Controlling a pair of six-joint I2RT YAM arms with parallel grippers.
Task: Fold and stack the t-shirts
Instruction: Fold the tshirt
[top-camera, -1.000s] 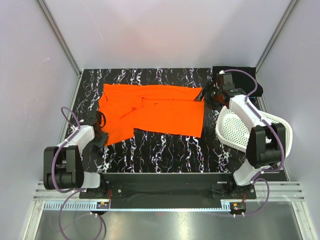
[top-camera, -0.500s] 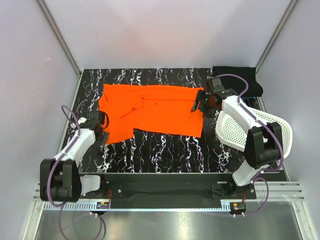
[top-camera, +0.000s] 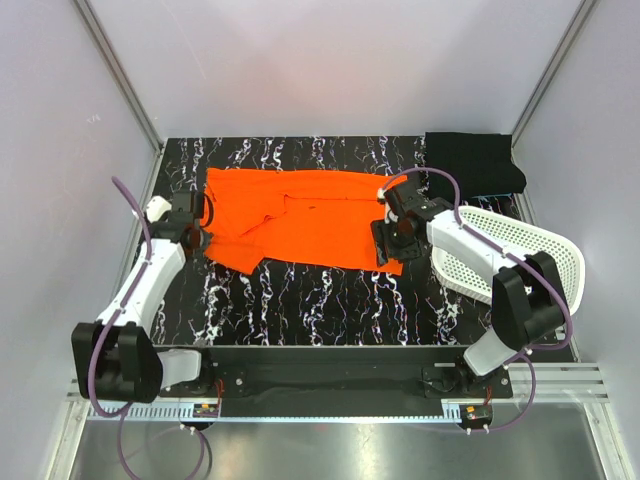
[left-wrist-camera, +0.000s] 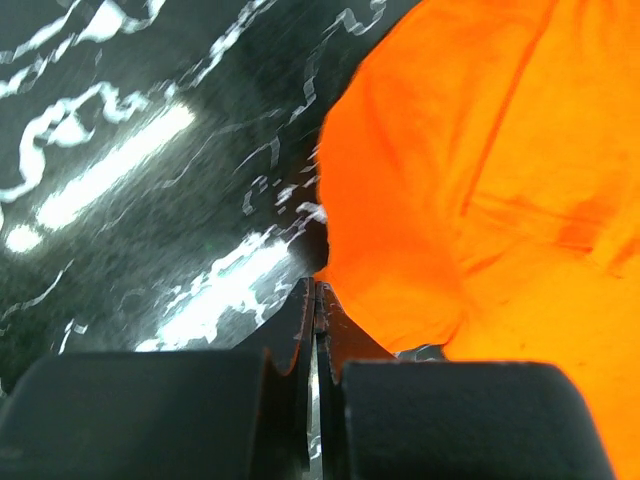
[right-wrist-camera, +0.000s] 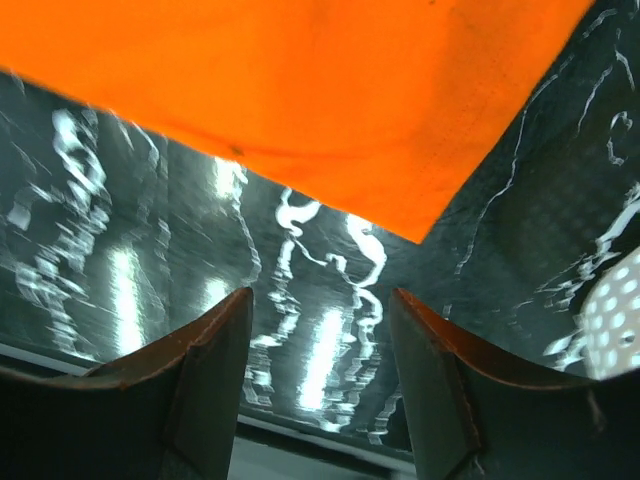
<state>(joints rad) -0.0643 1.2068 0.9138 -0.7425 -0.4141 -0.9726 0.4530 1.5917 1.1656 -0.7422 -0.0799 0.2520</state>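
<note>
Both arms have shifted since a second ago. The right one has swung off the far right corner and come in toward the middle, and the left one has stretched further out across the table.

So now the right gripper (right-wrist-camera: 320, 298) hangs over the near right corner of the bright orange fabric t-shirt (top-camera: 300, 215). Its two fingers are spread wide with nothing between them. In the right wrist view you just see the orange corner pointing down toward the gap, with bare tabletop under it.

The left gripper (left-wrist-camera: 315, 300) sits right at the left edge of that same shirt, where a rounded flap of cloth bulges out. Its fingers are pressed together, with only a thin slit showing. The orange edge touches the tip, but honestly I can't tell whether any fabric is actually caught in there.

The orange shirt itself lies spread out, long side running left to right, on the far half of the black white-veined marble-look table (top-camera: 300, 295). It's a bit rumpled, with creases near the middle and the left part bunched over itself.

The black fabric t-shirt (top-camera: 475, 162) is a neat folded rectangle at the far right corner, well apart from both grippers. The white perforated plastic basket (top-camera: 520, 240) stands upright at the right edge, just beside the right arm.
</note>
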